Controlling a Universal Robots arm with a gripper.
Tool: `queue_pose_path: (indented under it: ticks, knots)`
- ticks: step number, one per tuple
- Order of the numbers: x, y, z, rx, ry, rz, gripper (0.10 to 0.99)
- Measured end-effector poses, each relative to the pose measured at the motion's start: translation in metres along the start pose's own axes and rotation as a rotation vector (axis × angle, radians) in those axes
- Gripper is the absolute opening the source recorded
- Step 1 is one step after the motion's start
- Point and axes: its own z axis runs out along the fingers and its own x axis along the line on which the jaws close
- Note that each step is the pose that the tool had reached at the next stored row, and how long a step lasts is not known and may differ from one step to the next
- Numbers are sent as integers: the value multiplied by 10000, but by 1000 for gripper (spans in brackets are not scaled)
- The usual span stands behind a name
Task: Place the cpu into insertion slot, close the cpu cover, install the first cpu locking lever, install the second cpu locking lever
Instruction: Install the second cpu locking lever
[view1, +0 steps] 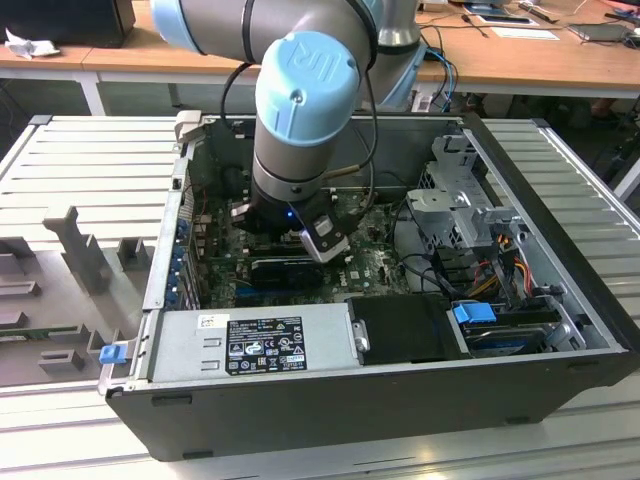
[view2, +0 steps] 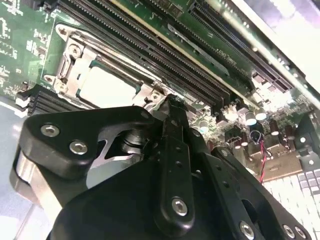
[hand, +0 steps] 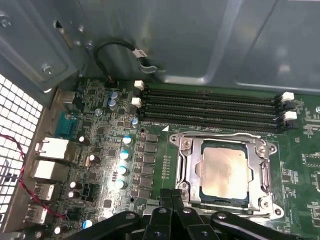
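Grey steel case (view1: 330, 400), side panel off, lying on a slatted metal surface (view1: 90, 160). In the exterior view the arm (view1: 300, 110) reaches down into the case over the green motherboard (view1: 380, 265); its wrist hides the socket area.

Second wrist view: the cpu (view2: 107, 90), pale and silvery, sits in the insertion slot (view2: 97, 64), with the cpu cover (view2: 75, 60) framing it, apparently down. The black pincer (view2: 172, 107) has its tips together just beside the socket's near edge, close to the long memory slots (view2: 150, 50). The fingers look pressed together, with nothing visible between them.

First wrist view: the chip face shows through the cover's window (hand: 224, 172), and the frame lies flat around it. Finger tips (hand: 172, 197) are closed at the socket's lower edge. Which lever they are on, and whether either is latched, cannot be told.

Risks, as judgement:
- The tips could slip off a thin lever. It would spring back, and the cover would lift.
- Pressing off-line could scrape the small capacitors (hand: 124, 155) beside the socket.
- If the chip is not fully seated, clamping could bend the contacts beneath it.
- A descent aimed slightly off could strike the memory slot latches (hand: 287, 97).
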Motion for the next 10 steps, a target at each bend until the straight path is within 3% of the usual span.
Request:
queue_pose_path:
  ticks: [8,10]
  knots:
    - [8,67,-167,-10,0,-1,106]
    - [8,70,-174,-15,-2,-2,106]
